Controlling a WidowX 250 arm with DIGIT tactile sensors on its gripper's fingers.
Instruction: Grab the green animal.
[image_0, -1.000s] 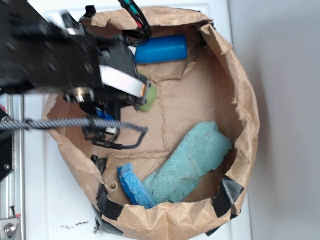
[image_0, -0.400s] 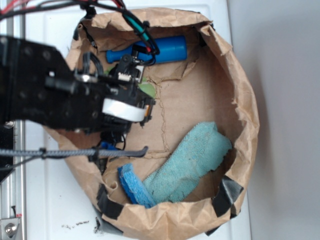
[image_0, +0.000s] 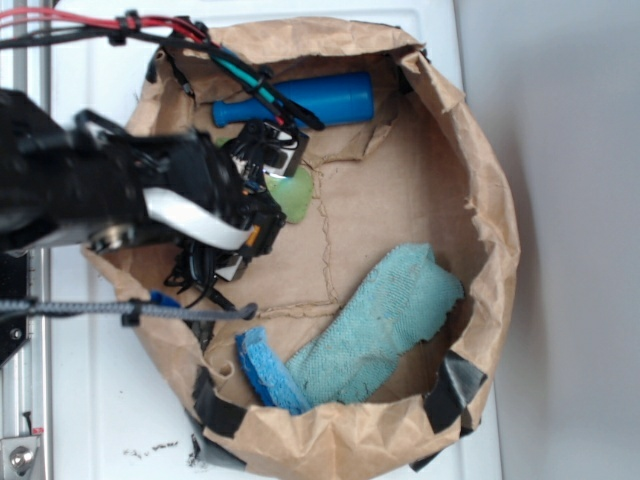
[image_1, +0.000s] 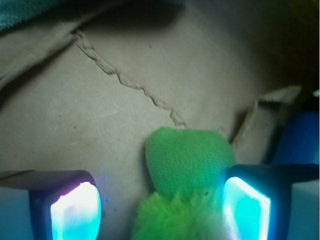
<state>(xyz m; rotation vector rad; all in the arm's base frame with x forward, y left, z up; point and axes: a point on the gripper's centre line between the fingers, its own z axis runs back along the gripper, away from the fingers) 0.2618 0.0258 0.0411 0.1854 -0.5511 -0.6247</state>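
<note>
The green animal (image_1: 186, 159) lies on the brown paper floor, its smooth flat part ahead of its fuzzy body. In the wrist view my gripper (image_1: 160, 210) is open around it. The fuzzy body sits between the glowing fingertips, close against the right one (image_1: 246, 207) and well clear of the left one (image_1: 75, 210). From the exterior view only the flat green part of the animal (image_0: 293, 193) shows, just right of the black gripper (image_0: 262, 205); the arm hides the animal's other parts.
Everything sits inside a crumpled brown paper basin (image_0: 492, 200) with raised walls. A blue bottle (image_0: 300, 100) lies at the far wall, just beyond the gripper. A teal cloth (image_0: 385, 320) and a blue sponge (image_0: 265, 370) lie at the near side.
The arm has swung leftward and lower in the exterior view. The blue bottle's full length and more of the animal's green flat part now show.
</note>
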